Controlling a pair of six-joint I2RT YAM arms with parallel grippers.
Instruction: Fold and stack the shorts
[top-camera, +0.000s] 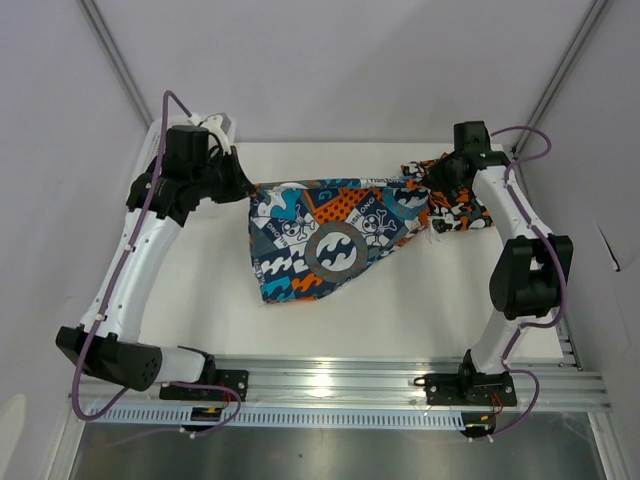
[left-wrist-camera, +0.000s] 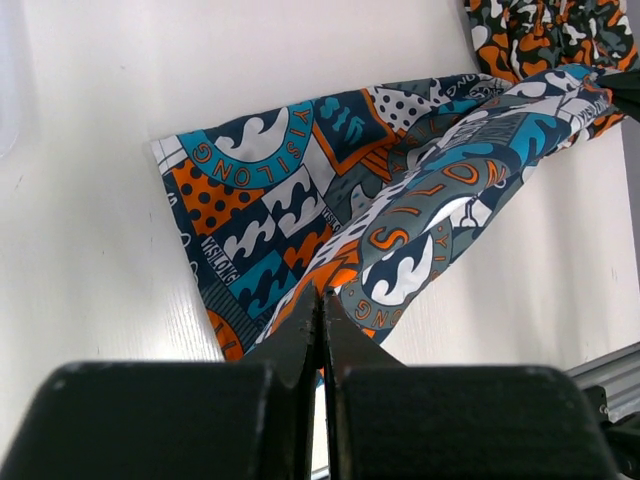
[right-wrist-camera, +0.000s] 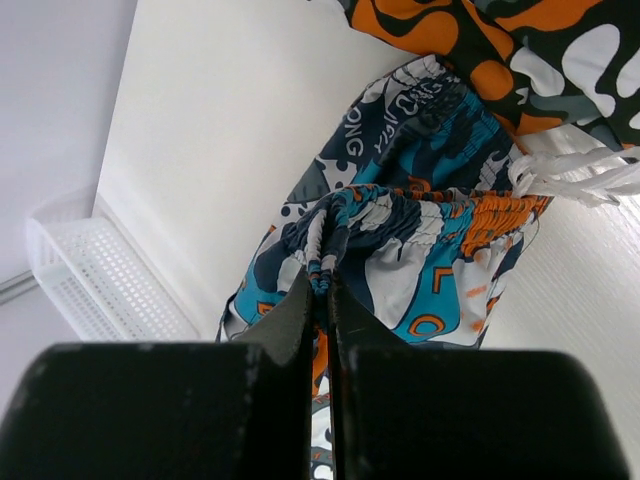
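The blue-teal cartoon-print shorts hang stretched between my two grippers above the white table, their lower part sagging onto it. My left gripper is shut on one edge of these shorts, with cloth pinched at the fingertips. On the other side, my right gripper is shut on the gathered waistband, which bunches between its tips. The orange, black and white camouflage shorts lie crumpled at the back right, just beside the right gripper.
A white mesh basket stands at the table's back left corner in the right wrist view. White drawstrings trail from the cartoon-print shorts' waistband. The metal rail with both arm bases runs along the near edge.
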